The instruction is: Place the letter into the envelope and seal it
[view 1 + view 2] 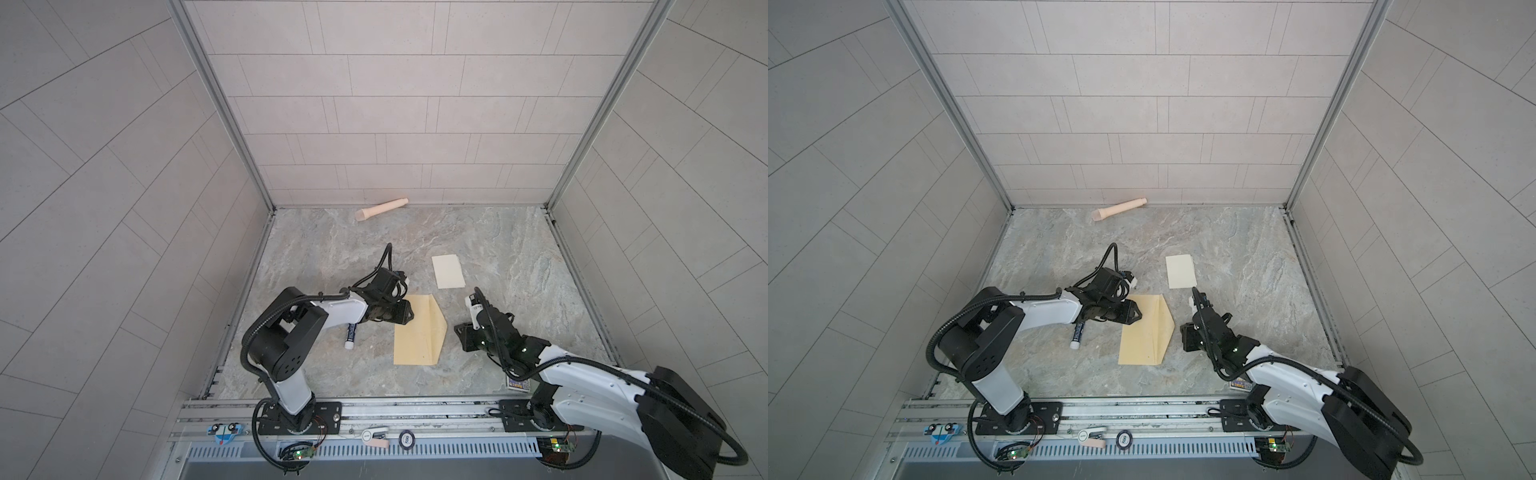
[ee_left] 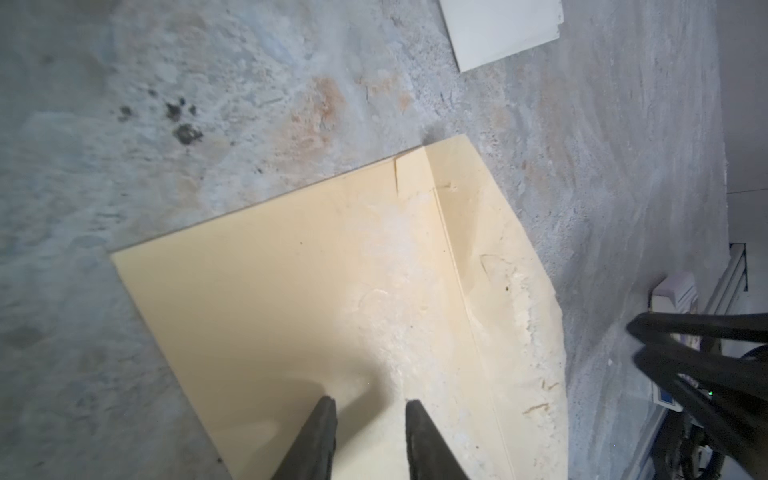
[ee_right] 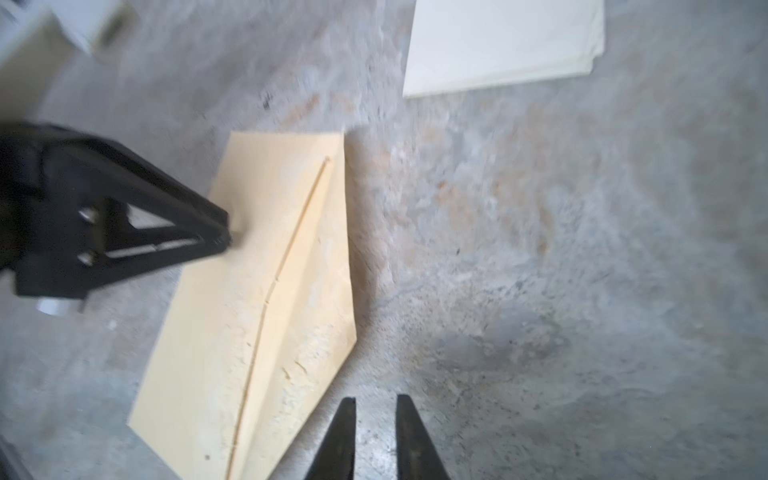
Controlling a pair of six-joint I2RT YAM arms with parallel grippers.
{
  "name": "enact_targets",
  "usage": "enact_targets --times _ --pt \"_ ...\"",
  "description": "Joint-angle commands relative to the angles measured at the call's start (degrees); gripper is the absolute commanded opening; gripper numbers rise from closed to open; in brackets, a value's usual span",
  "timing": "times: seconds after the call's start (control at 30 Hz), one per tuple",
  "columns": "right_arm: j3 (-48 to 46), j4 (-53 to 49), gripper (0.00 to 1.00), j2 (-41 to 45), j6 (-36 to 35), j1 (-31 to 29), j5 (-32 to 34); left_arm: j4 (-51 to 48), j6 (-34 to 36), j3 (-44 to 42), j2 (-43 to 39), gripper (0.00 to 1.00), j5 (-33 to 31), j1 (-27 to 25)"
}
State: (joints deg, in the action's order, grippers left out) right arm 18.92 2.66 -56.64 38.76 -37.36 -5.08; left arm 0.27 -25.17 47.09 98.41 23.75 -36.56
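The yellow-tan envelope (image 1: 417, 332) (image 1: 1144, 332) lies flat mid-table, its pointed flap open toward the right. In both top views the cream-white letter (image 1: 448, 271) (image 1: 1180, 271) lies apart from it, farther back and to the right. My left gripper (image 2: 370, 402) (image 1: 409, 313) is open over the envelope's (image 2: 311, 270) left part, its tips low over the paper with nothing between them. My right gripper (image 3: 376, 399) (image 1: 456, 329) stands narrowly open over bare table, just off the flap's point (image 3: 332, 332). The letter (image 3: 498, 41) lies beyond it.
A peach-coloured rod (image 1: 381, 209) lies at the back wall. Under the left arm there is a blue-and-white glue stick (image 1: 350, 336). A small printed box (image 1: 517, 384) sits under the right arm near the front rail. Tiled walls close three sides.
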Motion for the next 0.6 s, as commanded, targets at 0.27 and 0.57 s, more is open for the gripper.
enact_targets --times 0.27,0.57 --pt "24.34 -9.82 0.40 -18.05 -4.12 26.32 -20.00 -12.32 -2.09 25.29 10.28 0.69 -2.07 0.81" --pt "39.98 -12.98 0.49 -42.23 -7.81 31.45 -25.47 -15.58 -5.68 43.90 26.68 0.73 4.43 2.01"
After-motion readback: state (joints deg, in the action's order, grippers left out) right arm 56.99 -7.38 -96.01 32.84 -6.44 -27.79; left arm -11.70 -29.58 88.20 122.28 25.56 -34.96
